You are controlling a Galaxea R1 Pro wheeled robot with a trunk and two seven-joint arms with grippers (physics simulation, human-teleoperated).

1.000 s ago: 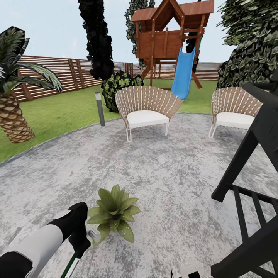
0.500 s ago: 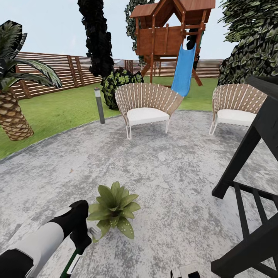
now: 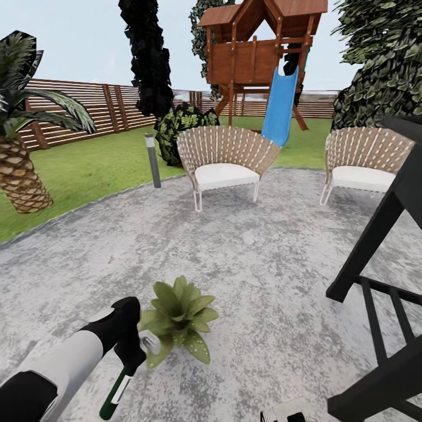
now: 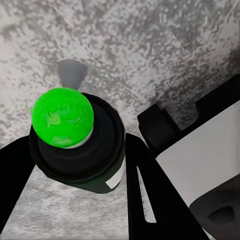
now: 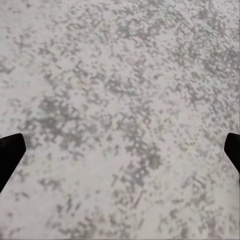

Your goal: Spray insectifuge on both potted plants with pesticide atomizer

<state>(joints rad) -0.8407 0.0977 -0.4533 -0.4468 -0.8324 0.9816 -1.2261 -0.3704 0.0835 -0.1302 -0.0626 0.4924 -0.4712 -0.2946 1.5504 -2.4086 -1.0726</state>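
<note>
The left pincer (image 4: 75, 165) grips the pesticide atomizer (image 4: 77, 145), its dark body clamped between both fingers (image 4: 145, 195), low at seven o'clock in the head view. The potted plant (image 3: 179, 316) sits just beside it on the grey paving (image 3: 258, 258). The right pincer (image 5: 120, 150) hangs spread wide over bare paving, holding nothing.

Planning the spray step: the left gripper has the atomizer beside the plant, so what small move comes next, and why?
Probably tip the atomizer toward the plant and spray. The left gripper is shut on it right beside the leaves, which look only partly sprayed.
</note>
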